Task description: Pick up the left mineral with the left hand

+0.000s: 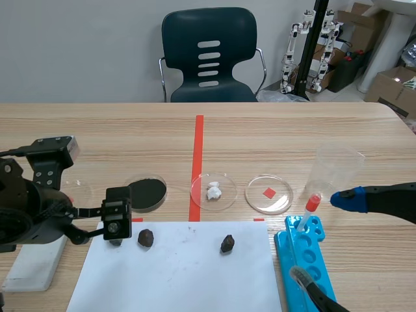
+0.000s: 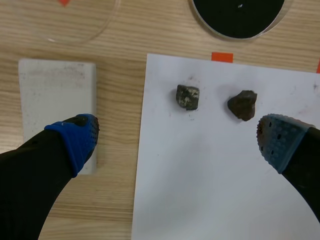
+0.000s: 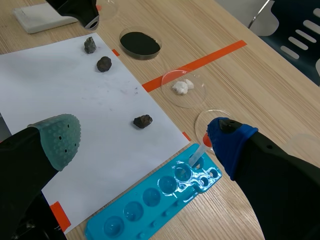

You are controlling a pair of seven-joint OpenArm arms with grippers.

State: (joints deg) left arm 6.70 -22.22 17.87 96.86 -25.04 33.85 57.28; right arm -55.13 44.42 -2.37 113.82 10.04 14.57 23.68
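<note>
Left wrist view shows the left tool [image 2: 175, 139] wide open, holding nothing, and the left rock [image 2: 187, 97] lies on the paper [image 2: 210, 190] just ahead of it, beside a dark rock [image 2: 242, 104].

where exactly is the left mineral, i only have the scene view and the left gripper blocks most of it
Observer: Left wrist view shows the left mineral on the white paper, ahead of the open left gripper, not between its jaws.
Operator: anything touching it
Observer: No. The next mineral lies beside it, apart.
Operator: is the right arm close
Observer: No. Right wrist view shows the right gripper open by the blue tray, across the paper from it.
</note>
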